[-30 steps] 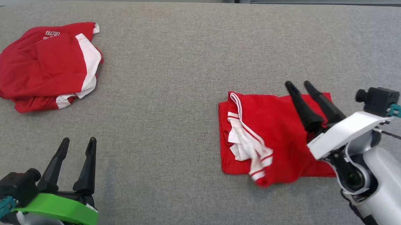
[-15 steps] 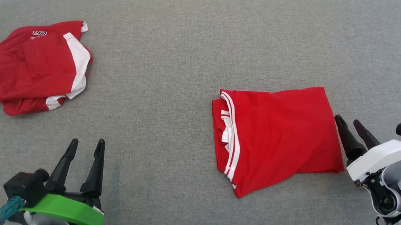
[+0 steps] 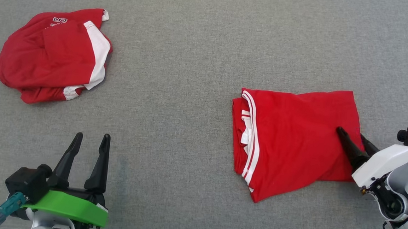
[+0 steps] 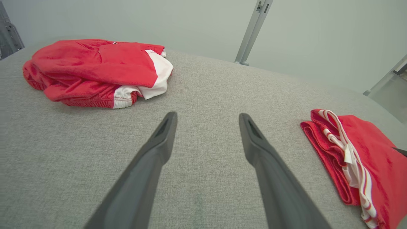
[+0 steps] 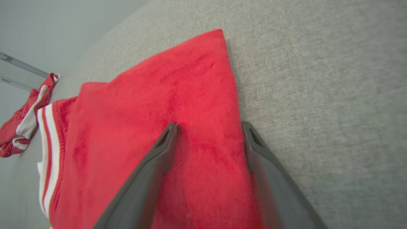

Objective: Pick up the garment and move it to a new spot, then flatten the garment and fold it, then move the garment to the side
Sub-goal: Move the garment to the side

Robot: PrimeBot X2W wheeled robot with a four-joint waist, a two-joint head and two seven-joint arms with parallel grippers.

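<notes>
Right wrist view has my right gripper (image 5: 209, 124) spread wide and empty, one finger over the folded red garment (image 5: 152, 105), the other at its right edge where the grey cushion (image 5: 318, 79) begins; I judge that straddle is set to pinch the edge and carry the garment aside. Its white-striped waistband (image 3: 252, 131) faces my left gripper (image 3: 93, 135), which hangs wide and empty, well apart from the crumpled red-and-white garment (image 3: 52, 52) at far left.

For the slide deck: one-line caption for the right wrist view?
Open right end effector straddling an edge of the folded garment on the grey surface.
</notes>
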